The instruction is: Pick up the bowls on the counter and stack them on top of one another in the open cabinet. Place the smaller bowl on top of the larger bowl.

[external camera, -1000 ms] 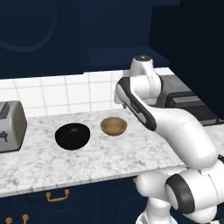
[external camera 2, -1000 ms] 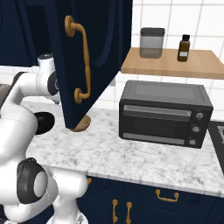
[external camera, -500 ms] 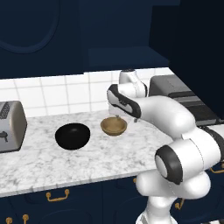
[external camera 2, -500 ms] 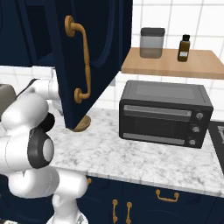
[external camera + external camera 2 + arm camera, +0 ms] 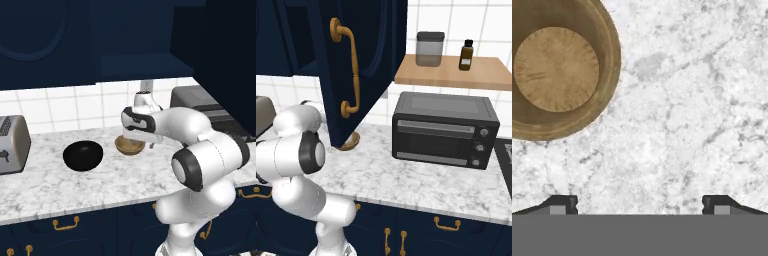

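Evidently rigid and light, the tan wooden bowl [image 5: 559, 67] sits on the marbled counter [image 5: 687, 115] beside the gripper [image 5: 640, 204], jaws spread wide and empty, its thin rim probably offering the best hold.

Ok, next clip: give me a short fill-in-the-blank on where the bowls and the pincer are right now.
1. The black bowl and tan bowl both sit on the ____.
2. In the hand view the pincer is ____, holding nothing.
3. On the counter, at the left end beyond the black bowl stands a ____.
4. The jar and brown bottle rest on a wooden ____.

Missing: counter; open; toaster; shelf
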Controlling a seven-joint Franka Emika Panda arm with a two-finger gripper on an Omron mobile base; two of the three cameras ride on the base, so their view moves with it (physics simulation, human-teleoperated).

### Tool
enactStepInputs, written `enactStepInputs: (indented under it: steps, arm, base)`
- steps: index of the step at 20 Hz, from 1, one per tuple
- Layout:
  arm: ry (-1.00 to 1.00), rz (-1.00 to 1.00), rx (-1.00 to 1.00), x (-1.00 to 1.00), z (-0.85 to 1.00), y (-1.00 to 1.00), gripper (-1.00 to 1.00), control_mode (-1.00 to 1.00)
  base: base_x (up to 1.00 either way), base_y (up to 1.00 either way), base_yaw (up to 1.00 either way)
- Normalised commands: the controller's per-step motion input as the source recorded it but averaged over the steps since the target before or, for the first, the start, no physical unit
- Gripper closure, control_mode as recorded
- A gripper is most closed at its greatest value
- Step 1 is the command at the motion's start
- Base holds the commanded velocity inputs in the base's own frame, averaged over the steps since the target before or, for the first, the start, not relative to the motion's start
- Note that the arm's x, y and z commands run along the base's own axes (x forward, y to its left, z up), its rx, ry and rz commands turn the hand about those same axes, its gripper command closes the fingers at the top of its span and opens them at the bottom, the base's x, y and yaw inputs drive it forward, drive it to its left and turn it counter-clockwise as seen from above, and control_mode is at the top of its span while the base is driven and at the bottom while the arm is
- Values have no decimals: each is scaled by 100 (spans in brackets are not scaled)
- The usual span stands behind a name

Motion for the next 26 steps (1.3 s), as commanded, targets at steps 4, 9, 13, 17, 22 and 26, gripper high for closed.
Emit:
enactStepInputs:
  steps: [4,9,13,17,22,26]
  arm:
    - [0,-10,0,52,-37,0,-100,-100]
    - [0,-4,0,24,-28,0,-100,-100]
    - [0,0,0,16,-29,0,-100,-100]
    - [0,0,-1,20,-32,1,-100,-100]
    - [-4,-1,-1,16,-18,0,-100,-100]
    - [-8,-5,0,19,-1,0,-100,-100]
  base:
    - [0,0,0]
    - [0,0,0]
    - [0,0,0]
    - [0,0,0]
    - [0,0,0]
    - [0,0,0]
